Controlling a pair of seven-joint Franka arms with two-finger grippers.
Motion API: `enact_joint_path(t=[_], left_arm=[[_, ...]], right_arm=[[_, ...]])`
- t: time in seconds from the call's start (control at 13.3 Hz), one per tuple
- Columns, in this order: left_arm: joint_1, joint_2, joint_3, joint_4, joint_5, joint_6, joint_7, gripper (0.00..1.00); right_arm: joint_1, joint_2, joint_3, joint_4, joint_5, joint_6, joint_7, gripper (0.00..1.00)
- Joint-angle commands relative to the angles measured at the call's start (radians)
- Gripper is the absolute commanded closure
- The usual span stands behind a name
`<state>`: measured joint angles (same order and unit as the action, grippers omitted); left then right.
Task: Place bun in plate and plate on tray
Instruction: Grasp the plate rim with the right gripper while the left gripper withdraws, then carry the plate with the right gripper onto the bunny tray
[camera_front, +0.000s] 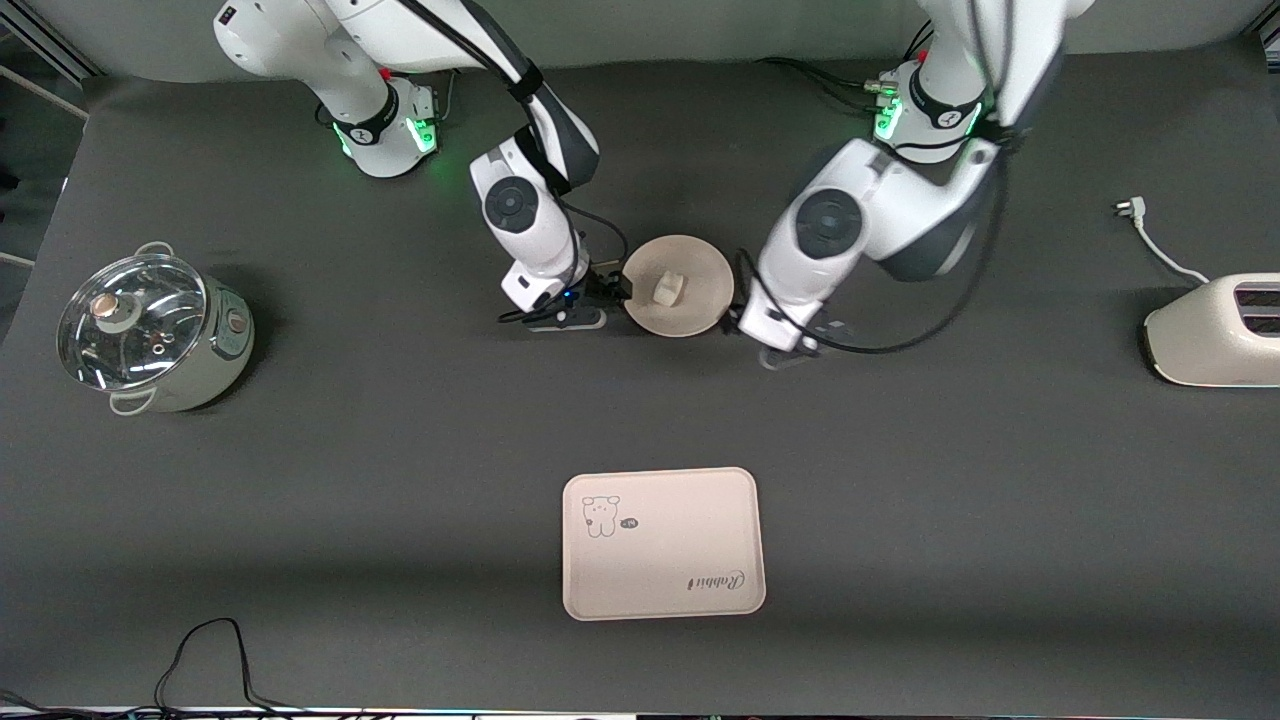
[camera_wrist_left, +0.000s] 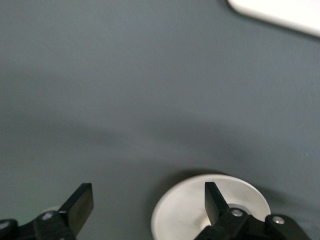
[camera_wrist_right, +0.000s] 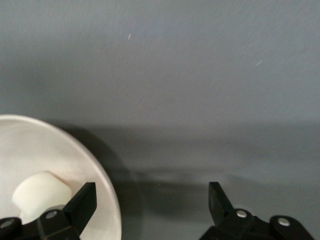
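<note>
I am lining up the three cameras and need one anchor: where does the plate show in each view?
Front view: the plate lies between the two grippers, farther from the camera than the tray.
Left wrist view: its rim shows at the bottom edge, partly covered by one finger.
Right wrist view: it fills the lower left corner.
Shared landmark: the bun on the plate, also in the right wrist view; the left wrist view shows only part of it.
</note>
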<state>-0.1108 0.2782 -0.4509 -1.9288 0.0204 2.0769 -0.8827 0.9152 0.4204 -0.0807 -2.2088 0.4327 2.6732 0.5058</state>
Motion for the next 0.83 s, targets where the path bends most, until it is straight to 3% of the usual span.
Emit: enact_joint_path(t=[0.0, 0.15, 0.23, 0.38, 0.45, 0.75], left_arm=[[0.0, 0.006, 0.17, 0.176, -0.04, -0.199, 0.23, 0.01], [0.009, -0.001, 0.292, 0.227, -0.042, -0.251, 0.403, 0.0], [0.014, -0.004, 0.337, 0.235, -0.042, -0.255, 0.482, 0.0], [0.013, -0.007, 0.42, 0.237, -0.036, -0.261, 0.563, 0.0], [0.013, -0.005, 0.441, 0.243, -0.03, -0.259, 0.592, 0.0], [0.013, 0.015, 0.463, 0.293, -0.019, -0.261, 0.636, 0.0]], right_arm=[[0.059, 0.038, -0.01, 0.018, 0.035, 0.051, 0.01, 0.08], [0.08, 0.054, -0.01, 0.032, 0.06, 0.062, 0.008, 0.14], [0.085, 0.066, -0.01, 0.038, 0.06, 0.062, 0.01, 0.27], [0.094, 0.081, -0.01, 0.047, 0.06, 0.06, 0.007, 0.93], [0.09, 0.08, -0.01, 0.05, 0.06, 0.054, 0.004, 1.0], [0.079, 0.075, -0.017, 0.089, 0.063, -0.004, 0.014, 1.0]])
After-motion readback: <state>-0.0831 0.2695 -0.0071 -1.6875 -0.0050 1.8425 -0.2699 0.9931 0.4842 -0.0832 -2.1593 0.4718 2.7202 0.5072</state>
